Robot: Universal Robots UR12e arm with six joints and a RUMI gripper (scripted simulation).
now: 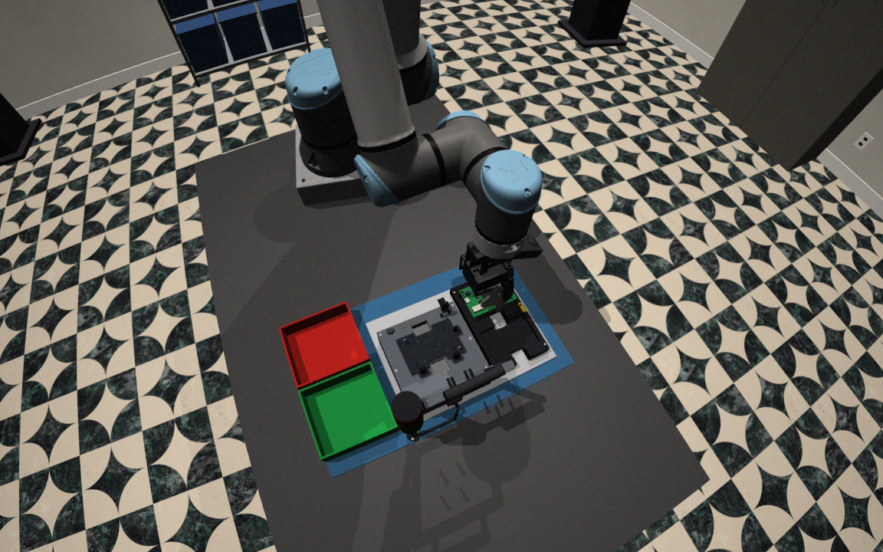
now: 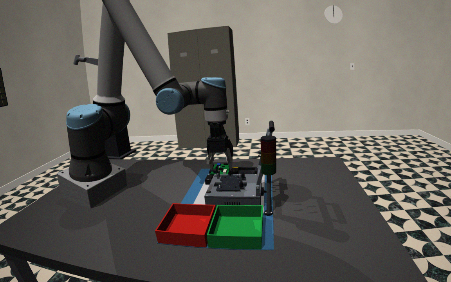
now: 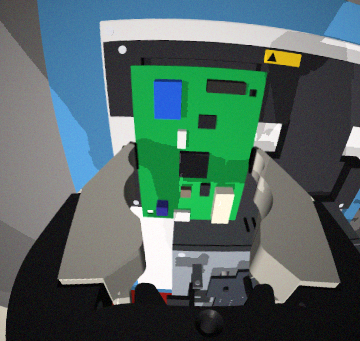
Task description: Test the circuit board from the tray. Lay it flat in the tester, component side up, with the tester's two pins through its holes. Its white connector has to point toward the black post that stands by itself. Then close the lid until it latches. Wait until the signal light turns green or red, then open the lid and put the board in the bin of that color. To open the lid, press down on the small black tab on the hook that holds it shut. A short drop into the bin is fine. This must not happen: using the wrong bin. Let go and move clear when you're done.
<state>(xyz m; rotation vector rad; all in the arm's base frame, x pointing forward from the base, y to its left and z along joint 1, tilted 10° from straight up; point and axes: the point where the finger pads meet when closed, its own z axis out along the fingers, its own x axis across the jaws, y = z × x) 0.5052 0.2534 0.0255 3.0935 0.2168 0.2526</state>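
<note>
Clamped by its two grey jaws on the long edges of the flat green circuit board (image 3: 192, 141), the black two-jaw gripper (image 3: 195, 181) holds it component side up above the black moulded tray (image 1: 510, 333), beside the grey box-shaped tester (image 1: 428, 349). Whether the board's far end touches the tray is hard to tell. It looks thin, stiff and light, yet its raised chips and white connector (image 3: 222, 206) seem fragile, so the bare edges are likely the safest hold. Red plastic bin (image 2: 185, 224) and green plastic bin (image 2: 235, 226) sit touching in front.
</note>
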